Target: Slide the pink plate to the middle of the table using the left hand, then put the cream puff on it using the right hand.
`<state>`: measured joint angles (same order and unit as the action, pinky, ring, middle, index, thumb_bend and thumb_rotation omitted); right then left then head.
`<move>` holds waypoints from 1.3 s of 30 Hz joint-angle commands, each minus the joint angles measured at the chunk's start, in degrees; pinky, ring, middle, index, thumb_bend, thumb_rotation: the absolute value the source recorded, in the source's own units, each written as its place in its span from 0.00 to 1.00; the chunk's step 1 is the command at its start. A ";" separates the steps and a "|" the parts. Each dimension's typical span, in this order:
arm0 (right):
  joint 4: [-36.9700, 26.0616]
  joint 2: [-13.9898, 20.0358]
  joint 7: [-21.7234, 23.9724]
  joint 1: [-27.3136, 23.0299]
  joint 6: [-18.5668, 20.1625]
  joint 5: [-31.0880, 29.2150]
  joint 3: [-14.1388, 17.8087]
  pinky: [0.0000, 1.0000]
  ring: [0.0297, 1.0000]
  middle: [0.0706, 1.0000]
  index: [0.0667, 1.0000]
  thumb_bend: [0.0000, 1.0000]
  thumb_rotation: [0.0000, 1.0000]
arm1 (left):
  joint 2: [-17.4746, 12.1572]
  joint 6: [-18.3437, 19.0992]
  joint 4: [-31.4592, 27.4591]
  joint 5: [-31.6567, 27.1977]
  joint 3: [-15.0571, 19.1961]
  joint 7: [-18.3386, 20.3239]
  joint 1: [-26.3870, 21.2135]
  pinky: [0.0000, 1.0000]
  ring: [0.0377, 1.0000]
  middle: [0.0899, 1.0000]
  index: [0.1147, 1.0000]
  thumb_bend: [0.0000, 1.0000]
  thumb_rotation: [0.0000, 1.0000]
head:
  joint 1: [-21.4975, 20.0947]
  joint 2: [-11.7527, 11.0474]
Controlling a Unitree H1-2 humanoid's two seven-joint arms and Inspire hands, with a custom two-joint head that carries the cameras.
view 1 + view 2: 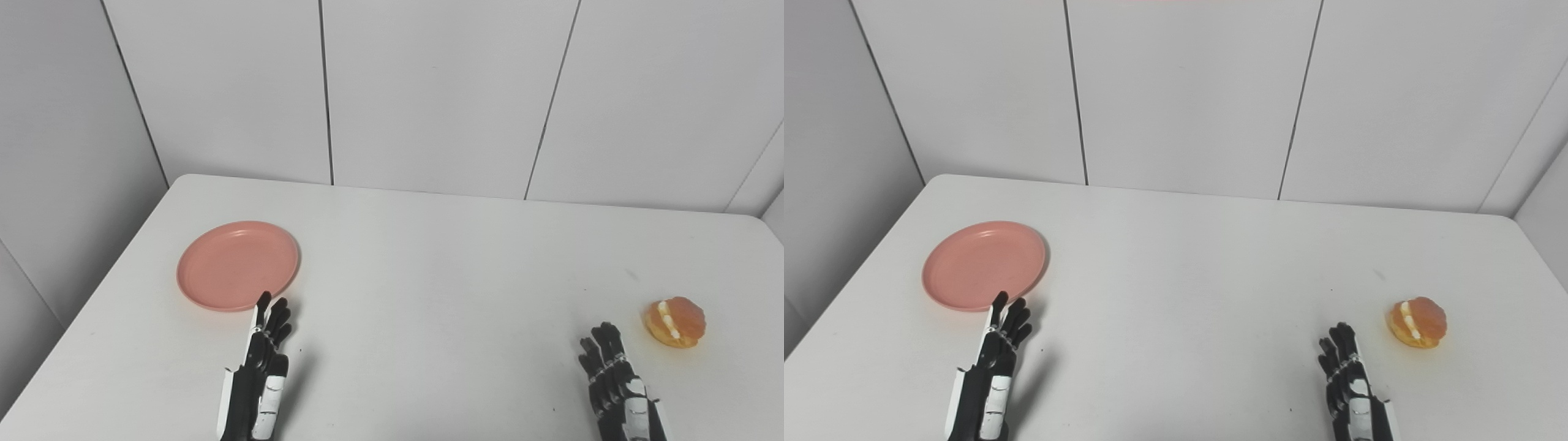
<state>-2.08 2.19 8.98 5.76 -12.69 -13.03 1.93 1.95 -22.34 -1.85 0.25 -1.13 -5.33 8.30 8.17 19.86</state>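
A round pink plate [237, 264] lies flat on the left part of the white table [441, 269]. My left hand [264, 349] is just in front of the plate's near rim, fingers stretched out and apart, open and empty; the longest fingertip overlaps the rim in the picture. Far to the right sits the cream puff [675, 321], golden with a white cream stripe. The right hand [609, 367] hovers a little left of and nearer than the puff, open, holding nothing, not touching it.
Grey panelled walls [429, 92] close the table's far and left sides. The table's left edge runs diagonally close to the plate. A small dark mark [631, 274] shows on the tabletop behind the puff.
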 commanded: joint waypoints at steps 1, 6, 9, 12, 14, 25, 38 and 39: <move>7.34 0.01 -0.48 -0.78 1.68 0.01 0.43 1.00 0.97 0.98 0.97 0.72 1.00 | 0.06 4.38 -2.41 -0.69 -1.35 2.24 -2.07 0.91 0.91 0.91 0.92 0.81 0.93 | 0.03 0.29; 6.19 0.01 -0.45 -0.42 2.27 0.14 0.18 1.00 0.98 0.99 0.98 0.72 1.00 | -1.02 7.89 -8.23 -0.97 0.06 2.76 -5.54 0.87 0.86 0.87 0.89 0.88 0.92 | -0.03 1.20; 5.62 -0.03 -0.35 -0.13 2.50 -0.12 0.10 1.00 0.98 0.99 0.98 0.71 1.00 | -1.51 11.10 -12.26 -0.88 1.10 2.50 -7.59 0.83 0.83 0.83 0.86 0.89 0.93 | -0.07 1.41; 5.21 -0.10 -0.41 0.02 2.85 -0.38 0.09 1.00 0.98 0.99 0.98 0.70 1.00 | -2.34 13.11 -14.66 -3.02 2.84 2.65 -10.75 0.81 0.82 0.82 0.86 0.88 0.92 | 0.04 1.86; 4.96 -0.09 -0.50 0.11 3.03 -0.42 0.11 1.00 0.98 0.99 0.97 0.70 1.00 | -3.13 13.63 -15.02 -3.61 4.11 2.66 -12.56 0.82 0.83 0.83 0.86 0.88 0.93 | 0.17 1.97; 5.31 0.14 -0.54 -0.23 3.24 -0.20 -0.05 1.00 0.96 0.98 0.97 0.71 1.00 | -11.81 13.63 -13.65 -2.90 11.62 2.35 -21.65 0.78 0.79 0.80 0.82 0.91 0.98 | 0.56 2.27; 5.72 0.14 -0.71 -0.49 3.43 0.56 -0.43 1.00 0.94 0.97 0.97 0.72 1.00 | -21.26 14.70 -4.51 -3.32 18.37 2.47 -29.08 0.87 0.84 0.86 0.89 0.93 0.94 | 0.38 2.37; 5.76 0.14 -0.67 -0.50 3.39 0.56 -0.43 1.00 0.94 0.97 0.97 0.71 1.00 | -21.52 14.43 -3.77 -3.38 18.42 2.49 -29.31 0.87 0.84 0.86 0.89 0.94 0.93 | 0.38 2.37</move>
<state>-2.51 1.90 9.23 5.88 -12.94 -13.18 1.22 -18.63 -5.96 -5.24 -3.41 17.22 -2.67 -18.94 8.52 22.15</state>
